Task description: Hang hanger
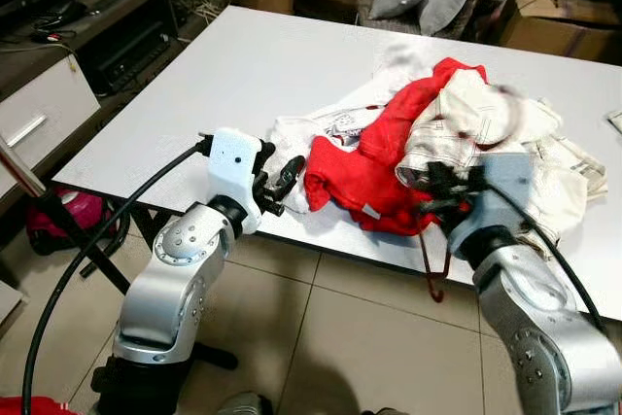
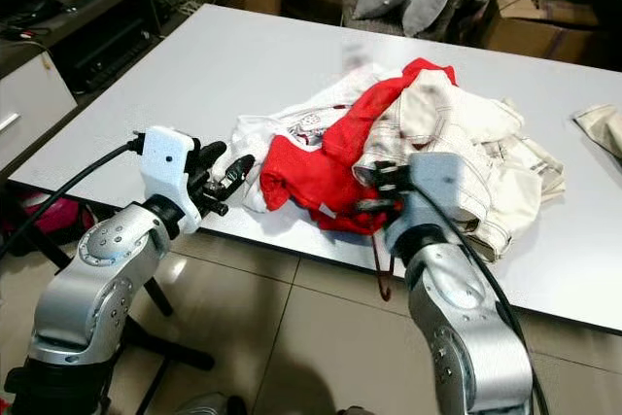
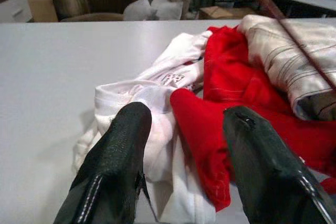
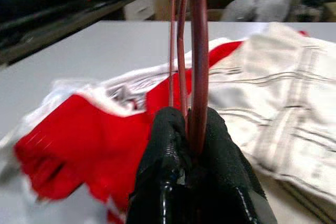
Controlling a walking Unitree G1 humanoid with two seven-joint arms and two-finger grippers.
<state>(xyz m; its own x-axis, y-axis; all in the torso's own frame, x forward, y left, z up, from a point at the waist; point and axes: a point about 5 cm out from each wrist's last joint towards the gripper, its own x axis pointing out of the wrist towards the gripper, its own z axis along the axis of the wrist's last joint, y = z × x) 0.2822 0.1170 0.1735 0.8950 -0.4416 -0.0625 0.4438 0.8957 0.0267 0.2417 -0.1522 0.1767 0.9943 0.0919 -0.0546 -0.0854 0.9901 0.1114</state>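
Two grippers at white table [image 1: 243, 55] edge, clothes heap on it.
R gripper [image 4: 190, 129] pinching thin dark-red wire hanger [image 4: 195, 51]; L gripper [image 3: 186, 129] spread beside red garment [image 1: 379, 162].

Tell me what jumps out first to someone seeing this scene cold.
A heap of clothes sits at the near edge of the white table, with a bright red garment draped over the white ones. The right gripper is at the heap, jaws shut on a dark red hanger. The left gripper, jaws open, points at the heap's near corner.
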